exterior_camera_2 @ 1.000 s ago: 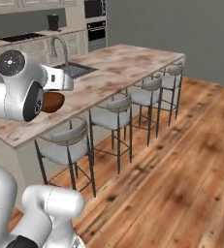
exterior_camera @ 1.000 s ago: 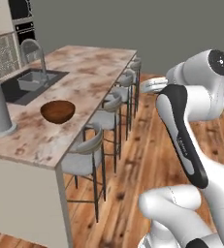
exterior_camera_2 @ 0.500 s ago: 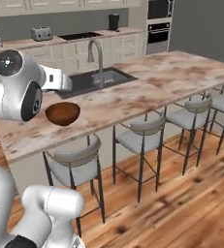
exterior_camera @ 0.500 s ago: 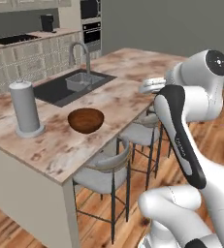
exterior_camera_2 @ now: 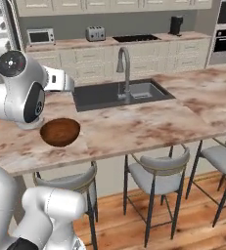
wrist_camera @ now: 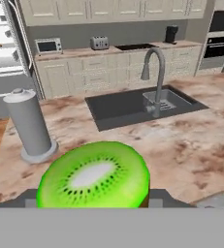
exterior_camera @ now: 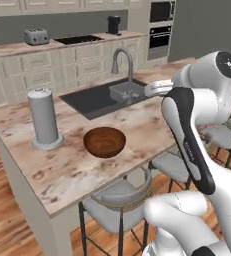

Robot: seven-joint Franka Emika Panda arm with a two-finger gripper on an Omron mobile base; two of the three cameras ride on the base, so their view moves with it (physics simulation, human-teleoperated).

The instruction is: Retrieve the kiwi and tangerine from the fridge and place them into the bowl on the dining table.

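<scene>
The kiwi (wrist_camera: 94,177), a cut half with its bright green face and pale core toward the hand camera, sits low in the hand view between the tool's fingers; its lower edge is hidden by the tool's grey body at the bottom of that view, and the finger tips themselves are almost wholly hidden behind it, so the tool (wrist_camera: 95,201) appears closed on the fruit, though the contact itself cannot be seen. In both base views the tool is partly and the kiwi wholly hidden behind the robot's own arm. The bowl (exterior_camera: 104,141) stands near the counter's (exterior_camera: 67,170) front edge, toward its left end, apart from the tall grey cylinder (exterior_camera: 45,118) beside it nearer the left corner; in the right base view the cylinder is partly covered by the arm. The sink (exterior_camera: 103,98) and its curved tap (exterior_camera: 123,65) lie further back toward the counter's middle. The fridge (wrist_camera: 9,46) is cut off at the left edge of the hand view, its door open and white shelves showing; whether the tangerine is inside cannot be made out. Compared with half a second ago, the base cameras have swung, so the whole scene has shifted: the counter's left end and the wall cabinets behind now face the cameras more squarely, and the bowl appears closer.
</scene>
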